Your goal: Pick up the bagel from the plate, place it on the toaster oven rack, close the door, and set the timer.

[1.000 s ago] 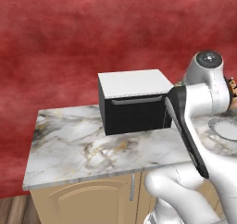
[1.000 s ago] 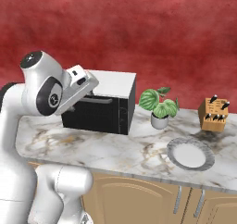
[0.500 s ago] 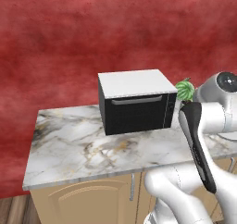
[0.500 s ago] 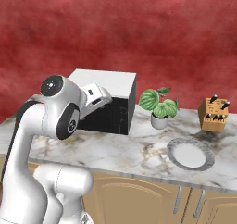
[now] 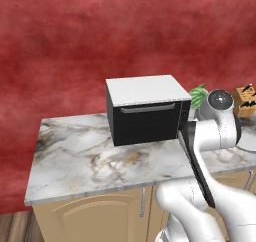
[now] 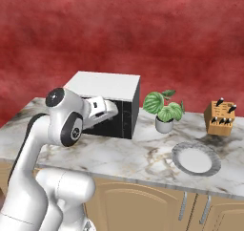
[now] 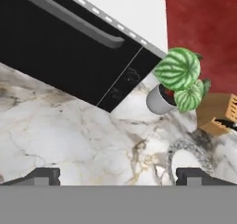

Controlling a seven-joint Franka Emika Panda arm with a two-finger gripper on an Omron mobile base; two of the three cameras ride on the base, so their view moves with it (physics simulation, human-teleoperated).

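Left base view
Toaster oven (image 5: 145,108): black box with flat white top, standing on the marble table (image 5: 85,156) against the red wall.
Door (image 5: 146,121): upright and flush with the oven front; grey bar handle (image 5: 147,107) along its top edge.
My arm: rises from the lower right, crossing just in front of the oven's right corner.
Knife block (image 5: 245,100): at the far right edge.

Right base view
Toaster oven (image 6: 107,101): at left-centre of the table (image 6: 138,151); my forearm covers much of its front.
Plate (image 6: 196,158): flat on the table, right of the oven and well apart from it (I can see no bagel on its face).
Potted plant (image 6: 164,111): between oven and knife block (image 6: 220,118), behind the plate.

Hand view
Gripper (image 7: 119,177): my fingers stand wide apart at the bottom corners, nothing between them, bare marble beyond.
Door (image 7: 60,47): closed, tilted across the upper left, handle (image 7: 69,17) visible.
Plate (image 7: 190,157): part of its rim shows at lower right, near my right fingertip.
Potted plant (image 7: 178,79): beside the oven's corner, the knife block (image 7: 215,113) beyond it.
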